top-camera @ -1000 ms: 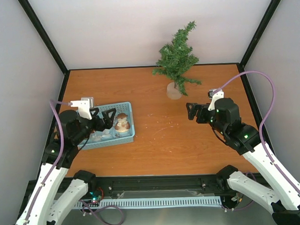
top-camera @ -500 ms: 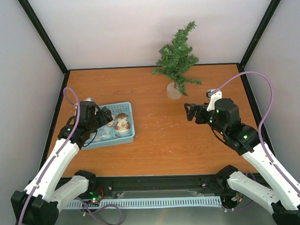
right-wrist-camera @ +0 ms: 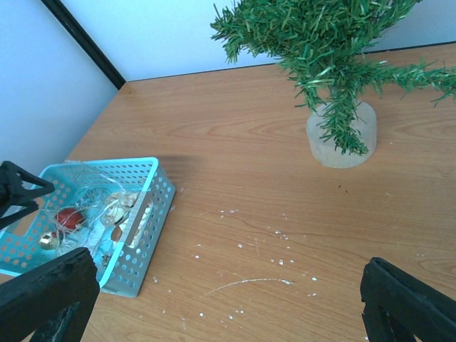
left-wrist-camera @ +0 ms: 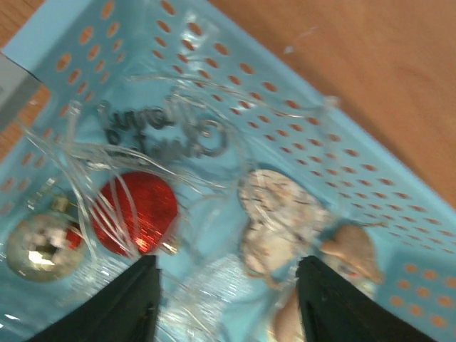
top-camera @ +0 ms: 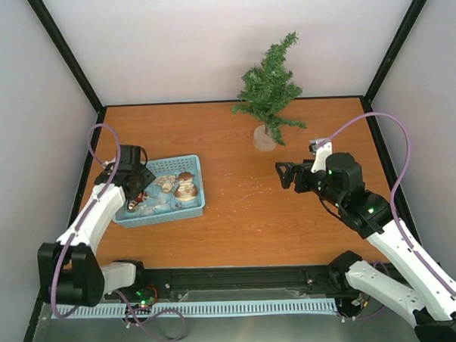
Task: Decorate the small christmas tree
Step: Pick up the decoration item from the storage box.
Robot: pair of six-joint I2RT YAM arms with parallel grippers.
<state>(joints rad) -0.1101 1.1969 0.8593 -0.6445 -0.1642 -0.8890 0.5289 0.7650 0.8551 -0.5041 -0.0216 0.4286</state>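
The small christmas tree (top-camera: 270, 86) stands at the back of the table on a round pale base (top-camera: 264, 137); it also shows in the right wrist view (right-wrist-camera: 320, 43). My left gripper (top-camera: 134, 180) hangs low over the left end of a light blue perforated basket (top-camera: 197, 189). In the left wrist view the left gripper (left-wrist-camera: 224, 299) has its jaws apart over a silvery glittery piece, touching nothing. Beside it lie a red ball (left-wrist-camera: 135, 212), a mirrored gold ball (left-wrist-camera: 44, 239), silver lettering (left-wrist-camera: 167, 125) and a pale flat figure (left-wrist-camera: 281, 217). My right gripper (top-camera: 289, 174) is open and empty mid-table.
Clear thread is tangled over the ornaments in the basket (right-wrist-camera: 142, 182). White crumbs (right-wrist-camera: 278, 246) are scattered on the orange tabletop between basket and tree. Black frame posts and pale walls close in the table on three sides.
My left gripper has swung from the basket's middle to its left end, dropped lower, and its jaws have narrowed. The right gripper has crept slightly left.
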